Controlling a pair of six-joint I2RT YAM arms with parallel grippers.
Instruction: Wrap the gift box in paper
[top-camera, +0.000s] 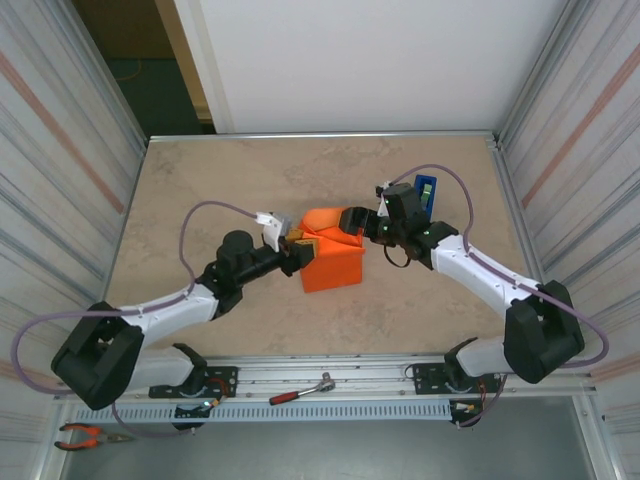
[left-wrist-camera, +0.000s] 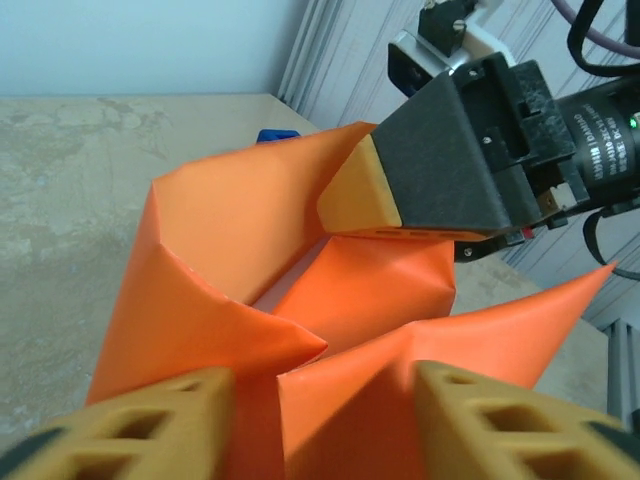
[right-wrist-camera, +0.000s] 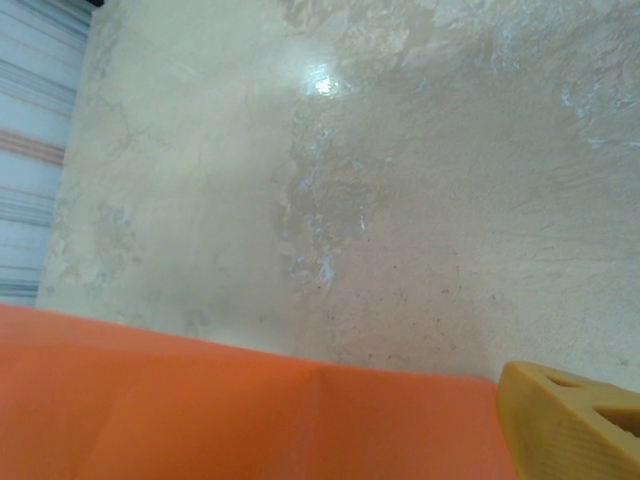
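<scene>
Gift box (top-camera: 333, 262) sits mid table (top-camera: 200, 190), paper (left-wrist-camera: 250, 230) end flaps half folded. Left gripper (left-wrist-camera: 325, 420) spread; right gripper (top-camera: 361, 223) spread too, one finger tucking paper. Next, probably: press flaps flat.

Paper (left-wrist-camera: 200, 250) matte, smooth, crisply creased; tabletop (right-wrist-camera: 400, 150) beige, mottled stone-look, semi-gloss w/ a glare spot.

Beige, marble-patterned table (top-camera: 200, 190) with a metal strip round its edge. The gift box (top-camera: 335, 270) stands near the middle of it, covered in orange paper (top-camera: 322, 222) whose upper flaps rise loosely and unevenly above the box top. A blue tape dispenser (top-camera: 426, 188) stands on the tabletop behind and to the right of the box, apart from it. In front of the box a metal rail (top-camera: 380, 378) runs along the near edge, and a red-handled tool (top-camera: 300, 391) lies on it.
</scene>
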